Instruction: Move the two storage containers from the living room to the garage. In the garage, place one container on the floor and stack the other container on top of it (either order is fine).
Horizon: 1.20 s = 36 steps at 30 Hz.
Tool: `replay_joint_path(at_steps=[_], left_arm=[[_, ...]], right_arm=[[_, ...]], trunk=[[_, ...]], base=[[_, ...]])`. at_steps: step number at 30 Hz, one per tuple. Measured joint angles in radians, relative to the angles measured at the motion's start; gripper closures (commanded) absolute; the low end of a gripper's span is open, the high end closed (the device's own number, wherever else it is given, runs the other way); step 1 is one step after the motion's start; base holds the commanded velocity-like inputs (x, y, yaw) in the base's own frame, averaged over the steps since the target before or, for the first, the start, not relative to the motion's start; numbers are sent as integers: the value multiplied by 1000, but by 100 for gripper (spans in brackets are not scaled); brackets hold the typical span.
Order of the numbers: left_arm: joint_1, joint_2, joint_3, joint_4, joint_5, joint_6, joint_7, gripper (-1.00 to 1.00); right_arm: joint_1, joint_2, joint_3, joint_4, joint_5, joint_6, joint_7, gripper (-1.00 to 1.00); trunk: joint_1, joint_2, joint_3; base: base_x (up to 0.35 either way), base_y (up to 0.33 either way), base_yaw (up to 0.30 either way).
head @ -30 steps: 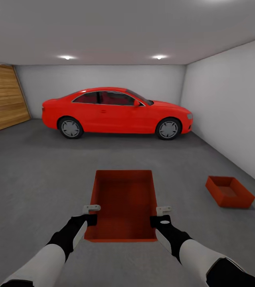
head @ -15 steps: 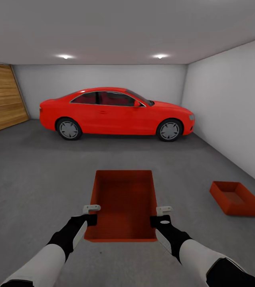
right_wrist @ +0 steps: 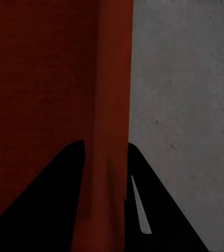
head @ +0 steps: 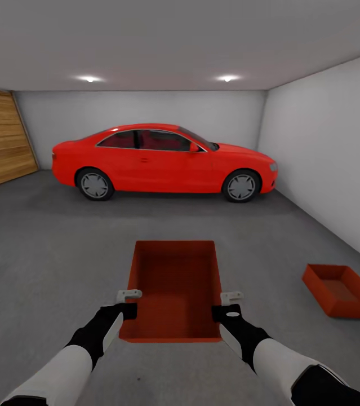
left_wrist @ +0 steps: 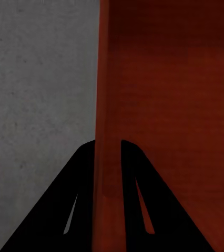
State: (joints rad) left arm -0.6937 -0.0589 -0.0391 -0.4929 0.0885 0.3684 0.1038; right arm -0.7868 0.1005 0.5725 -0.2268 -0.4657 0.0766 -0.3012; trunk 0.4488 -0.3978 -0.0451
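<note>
The carried storage container (head: 174, 290) hangs in front of the robot, open side up, above the dark garage floor (head: 50, 248), held by its two long side walls. The left gripper (head: 128, 303) is clamped over the left wall, one finger inside and one outside, and the right gripper (head: 229, 304) pinches the right wall the same way; the wrist views show each thin red wall squeezed between dark fingers. The second storage container (head: 342, 290) sits on the floor off to the right, near the white side wall (head: 332, 152), well apart from the held one. To stack well, I'd say the robot should turn toward that box, keep both arms level so the load does not tilt, line up the long sides, and lower straight down before letting go. The red car (head: 165, 160) stands across the back, far enough to be no obstacle; the side wall beside the target leaves less room for swinging.
</note>
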Motion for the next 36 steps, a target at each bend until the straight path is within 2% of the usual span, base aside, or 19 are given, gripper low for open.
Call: replay_joint_path(at_steps=[36], left_arm=[[0,0,-1,1,0,-2,0,100]], right_arm=[[0,0,0,0,1,0,0,100]], trunk=[[0,0,0]], base=[[322,0,0]])
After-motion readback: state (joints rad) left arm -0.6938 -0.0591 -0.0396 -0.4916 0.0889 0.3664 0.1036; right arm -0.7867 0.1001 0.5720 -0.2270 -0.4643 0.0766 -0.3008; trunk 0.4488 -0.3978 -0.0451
